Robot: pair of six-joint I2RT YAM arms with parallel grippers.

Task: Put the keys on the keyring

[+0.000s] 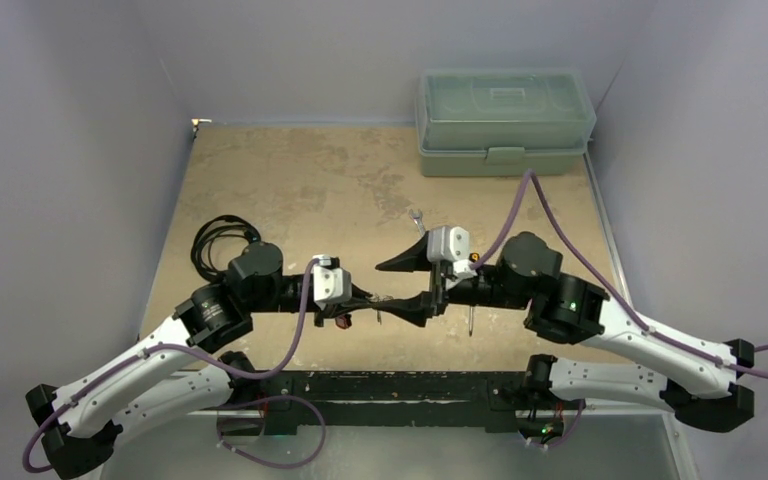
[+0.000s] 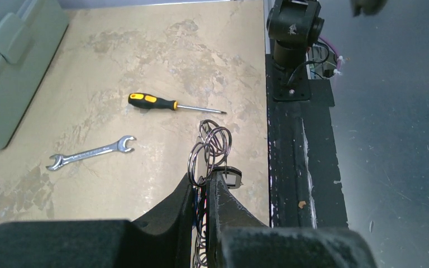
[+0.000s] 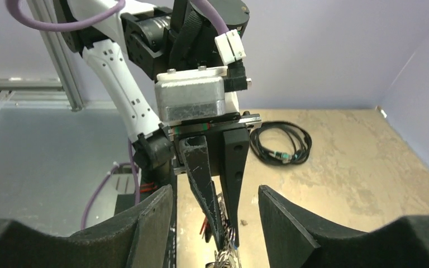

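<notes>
Nearest me, my left gripper is clamped narrow on the keyring, its wire loops fanning out past the tips. A black-headed key sits just right of them. My right gripper stands wide, straddling those tips. Farther ahead I see a screwdriver and, left of it, a wrench.

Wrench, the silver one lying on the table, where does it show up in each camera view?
Top external: wrench mid-table, nearer than the green box.
Left wrist: wrench left of centre, below the screwdriver.
Right wrist: not in view.
Shared landmark: the keyring, pinched in the left jaws, shows in all three.
</notes>
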